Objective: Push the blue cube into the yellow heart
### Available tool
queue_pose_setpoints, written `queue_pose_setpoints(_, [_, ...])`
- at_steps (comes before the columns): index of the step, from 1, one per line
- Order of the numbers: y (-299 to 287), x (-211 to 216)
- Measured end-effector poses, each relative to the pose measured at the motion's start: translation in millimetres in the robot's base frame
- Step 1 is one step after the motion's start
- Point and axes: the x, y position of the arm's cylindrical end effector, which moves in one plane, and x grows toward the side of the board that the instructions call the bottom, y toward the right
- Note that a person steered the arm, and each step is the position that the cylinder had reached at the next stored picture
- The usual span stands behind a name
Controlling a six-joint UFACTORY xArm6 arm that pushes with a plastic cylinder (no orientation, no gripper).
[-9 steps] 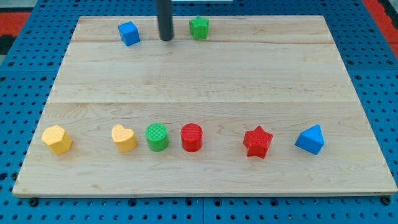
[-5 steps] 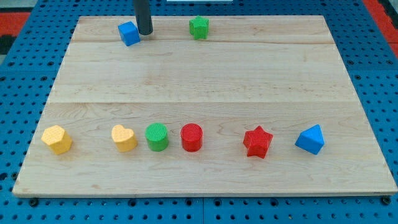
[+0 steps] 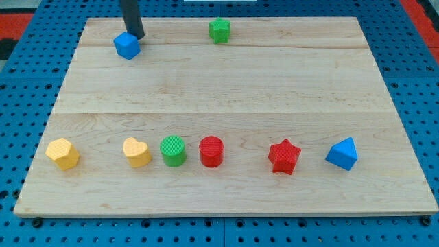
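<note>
The blue cube (image 3: 127, 46) sits near the top left of the wooden board (image 3: 226, 89). My tip (image 3: 136, 36) touches the cube's upper right side, just above it in the view. The yellow heart (image 3: 137, 152) lies in the row near the view's bottom, far below the cube and slightly to its right.
A green star-like block (image 3: 219, 30) sits at the top middle. In the bottom row, left to right: a yellow hexagon (image 3: 63, 154), the heart, a green cylinder (image 3: 173, 151), a red cylinder (image 3: 211, 151), a red star (image 3: 284, 157), a blue triangular block (image 3: 342, 154).
My tip moved left along the top edge, reached the blue cube and pushed it left and slightly down. The other blocks have not moved.
</note>
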Motion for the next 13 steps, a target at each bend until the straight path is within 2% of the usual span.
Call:
queue_pose_setpoints(1, [4,11])
queue_pose_setpoints(6, [-17,12])
queue_pose_setpoints(7, [-55,2])
queue_pose_setpoints(8, [-44,33])
queue_pose_setpoints(9, [3,94])
queue_pose_setpoints(11, [97,113])
queue_pose_setpoints(13, [101,117])
